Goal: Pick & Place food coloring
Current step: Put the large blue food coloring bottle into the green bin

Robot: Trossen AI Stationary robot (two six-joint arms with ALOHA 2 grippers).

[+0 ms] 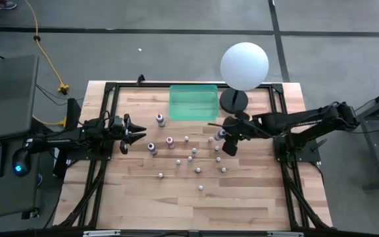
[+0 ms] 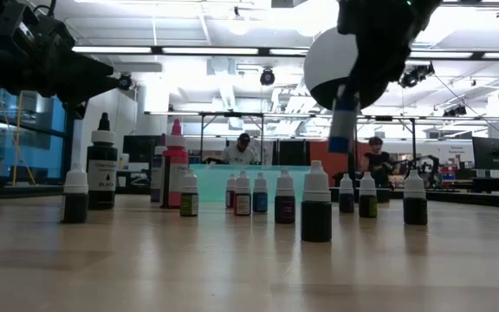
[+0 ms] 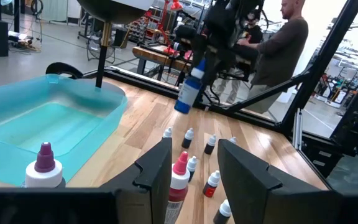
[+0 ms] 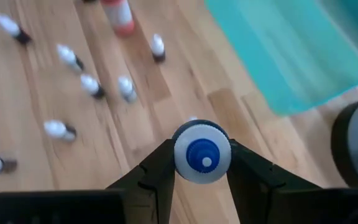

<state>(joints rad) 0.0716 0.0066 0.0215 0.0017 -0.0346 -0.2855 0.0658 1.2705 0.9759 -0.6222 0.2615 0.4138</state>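
Right tool point(image 4: 201, 163) clenched on blue food coloring bottle point(image 4: 202, 153) at cap, frame center. Light, stiff, slippery plastic; best gripped at cap. Left tool point(image 3: 194, 168) released.

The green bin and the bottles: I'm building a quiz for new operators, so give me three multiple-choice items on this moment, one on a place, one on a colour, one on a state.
1. Where is the green bin on the table?
A. At the far edge, beside the white sphere's black base
B. At the near edge
C. Under the left arm

2. What colour is the body of the bottle that the right gripper carries?
A. Red
B. Blue
C. Black

3. What is the state of that bottle?
A. Lying in the bin
B. Standing on the table
C. Clamped between the fingers, off the table

Key: 1 A, the high view shows it next to the sphere. 2 B, blue in the left wrist view. 3 C, the low view shows it above the standing bottles.
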